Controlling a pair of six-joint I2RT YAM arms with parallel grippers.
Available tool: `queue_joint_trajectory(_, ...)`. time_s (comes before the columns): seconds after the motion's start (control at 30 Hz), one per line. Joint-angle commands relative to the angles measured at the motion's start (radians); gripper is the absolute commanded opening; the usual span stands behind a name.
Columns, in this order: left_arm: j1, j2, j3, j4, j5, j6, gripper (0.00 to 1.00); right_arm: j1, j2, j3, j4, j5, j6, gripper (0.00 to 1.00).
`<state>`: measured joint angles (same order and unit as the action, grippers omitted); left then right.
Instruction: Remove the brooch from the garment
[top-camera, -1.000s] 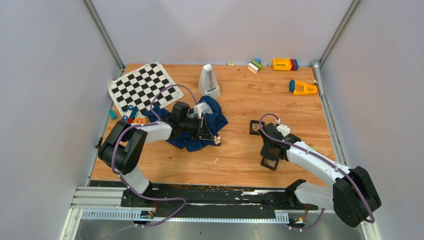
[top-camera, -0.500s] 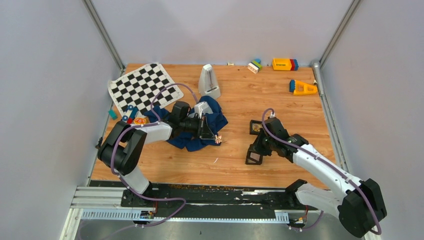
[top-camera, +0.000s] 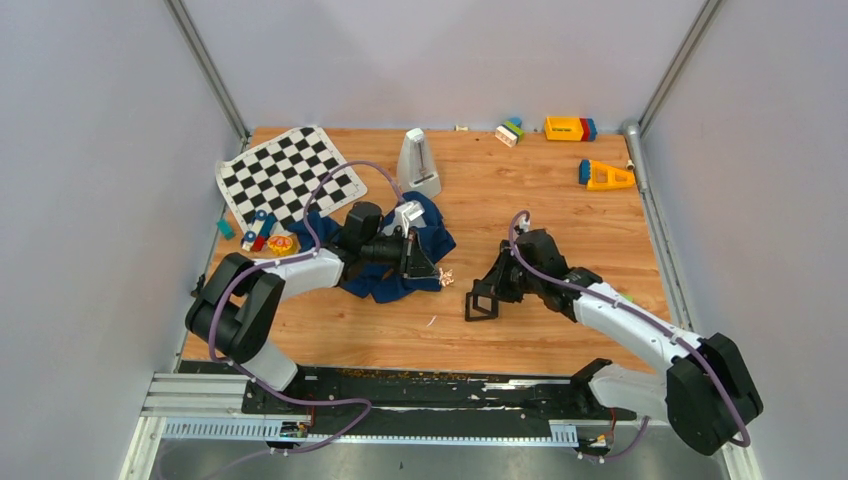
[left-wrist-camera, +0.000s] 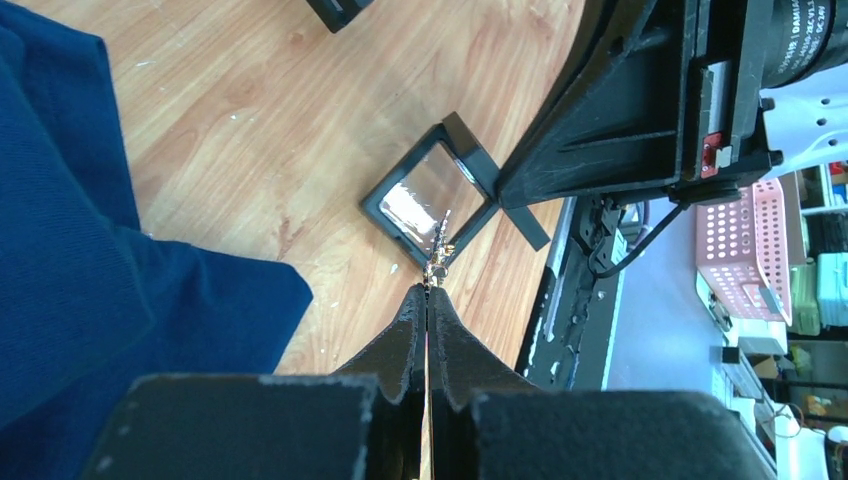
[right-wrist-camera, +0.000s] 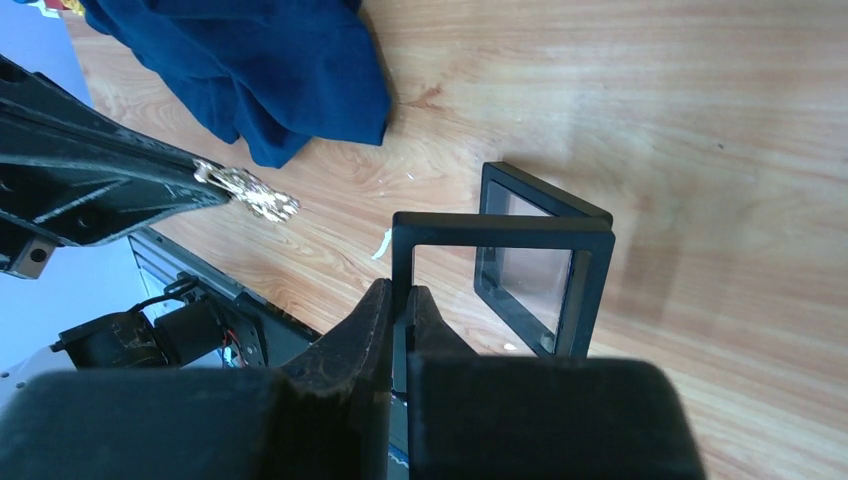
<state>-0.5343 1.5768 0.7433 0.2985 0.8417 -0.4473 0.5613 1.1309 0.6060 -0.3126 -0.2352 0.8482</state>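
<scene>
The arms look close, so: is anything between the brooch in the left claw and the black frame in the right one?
Nothing visible. The left gripper holds the brooch clear of the navy T-shirt; only bare wooden table shows between it and the right gripper's black frame.

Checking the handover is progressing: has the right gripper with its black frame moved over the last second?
Yes. The right gripper, shut on the black frame, has gone left, closer to the blue shirt.
</scene>
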Motion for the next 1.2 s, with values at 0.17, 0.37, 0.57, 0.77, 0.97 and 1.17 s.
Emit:
queue_joint_trajectory(0.17,-0.037,0.021,0.037,-0.013,0.008,0.054,0.0,-0.019,0.022,-0.099,0.317,-0.098,0.005,0.0)
queue_joint_trajectory(0.37,-0.084,-0.013,0.03,-0.041,-0.147,0.142,0.0,-0.106,0.076,-0.187,0.544,-0.282,0.045,0.0)
queue_joint_trajectory(0.57,-0.222,-0.088,-0.03,0.022,-0.522,0.322,0.0,-0.179,0.161,-0.218,0.718,-0.461,0.04,0.0)
queue_joint_trajectory(0.77,-0.23,-0.093,-0.082,0.136,-0.613,0.335,0.0,-0.202,0.174,-0.218,0.732,-0.527,-0.012,0.0)
queue_joint_trajectory(0.97,-0.231,-0.114,-0.157,0.263,-0.648,0.352,0.0,-0.221,0.177,-0.202,0.73,-0.556,-0.031,0.0)
queue_joint_trajectory(1.17,-0.234,-0.145,-0.252,0.437,-0.655,0.391,0.0,-0.222,0.164,-0.201,0.735,-0.57,-0.019,0.0)
